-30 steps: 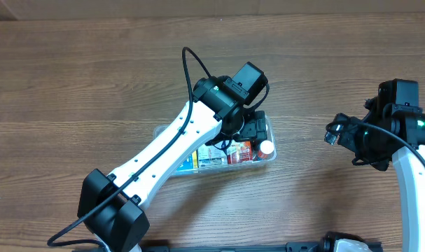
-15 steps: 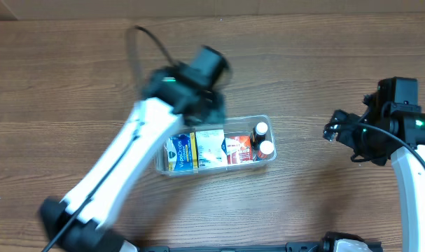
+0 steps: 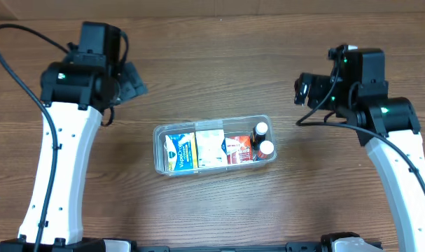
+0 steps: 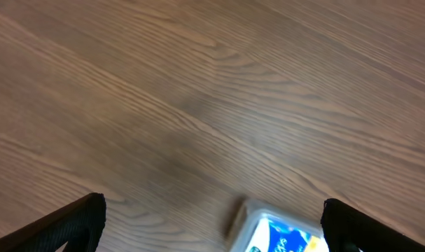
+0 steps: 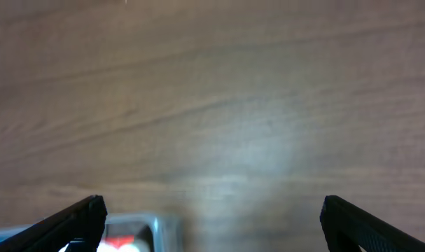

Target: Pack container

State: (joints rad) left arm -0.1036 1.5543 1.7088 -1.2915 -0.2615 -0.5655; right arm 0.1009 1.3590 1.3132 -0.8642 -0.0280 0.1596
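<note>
My left arm point(image 3: 58, 161) stands at the left of the counter point(image 3: 212, 210), wrist raised toward the far edge. My left jaws are spread wide and hold nothing. Their fingertips point(image 4: 72, 227) sit at the bottom corners of the wrist view, with a corner of the container showing between them.

The container point(image 3: 157, 148) lies mid-counter, well apart from both sets of jaws. It looks packed end to end. A blue-and-yellow box point(image 3: 178, 152) is at its left, then a white box point(image 3: 211, 145) and a red box point(image 3: 239, 149). Two white-capped bottles point(image 3: 261, 129) stand upright at its right end.

My right arm point(image 3: 401, 161) is at the right, and my right jaws are also wide open and empty. The container's corner just shows at the bottom of that wrist view.

I judge the packing close to done, so the risk lies in any return pass. A low sweep could clip the bottle caps and tip them. A nudge on the rim would slide the light tub and shift its contents. Pushing anything more into so full a tub could also lift a box above the rim.
</note>
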